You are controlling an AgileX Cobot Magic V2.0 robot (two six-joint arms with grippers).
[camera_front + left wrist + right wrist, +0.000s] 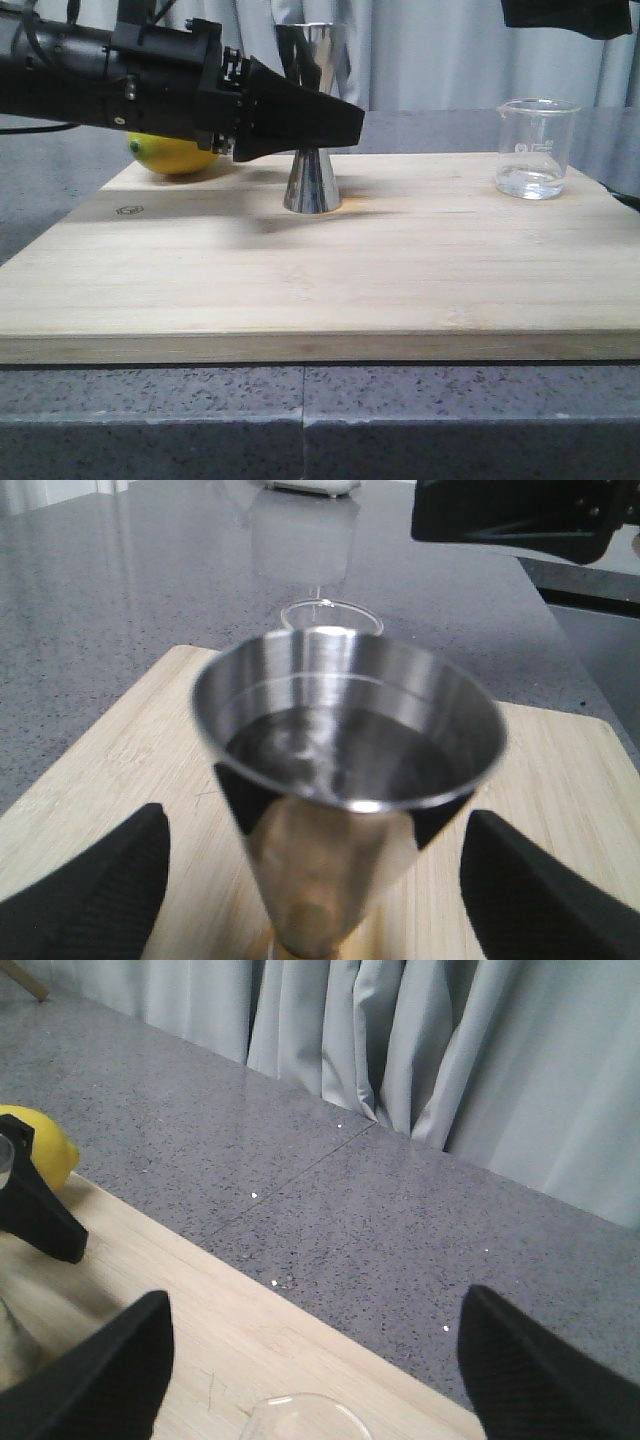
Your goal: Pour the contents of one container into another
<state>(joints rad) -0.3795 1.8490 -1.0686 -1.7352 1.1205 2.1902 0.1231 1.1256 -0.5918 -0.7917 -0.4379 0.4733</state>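
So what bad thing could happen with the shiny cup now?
The left gripper has its jaws open on either side of the steel jigger, which is tall on a narrow base, so a bump could tip it over. The jigger looks to hold dark liquid already, which would spill onto the wooden board. The glass beaker stands far off, near the board's right edge.

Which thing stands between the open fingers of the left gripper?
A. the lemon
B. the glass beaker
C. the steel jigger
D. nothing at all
C. In the left wrist view the steel jigger stands between the two black fingers of the left gripper, which are apart and not touching it; the glass beaker stands far off on the board's right side.
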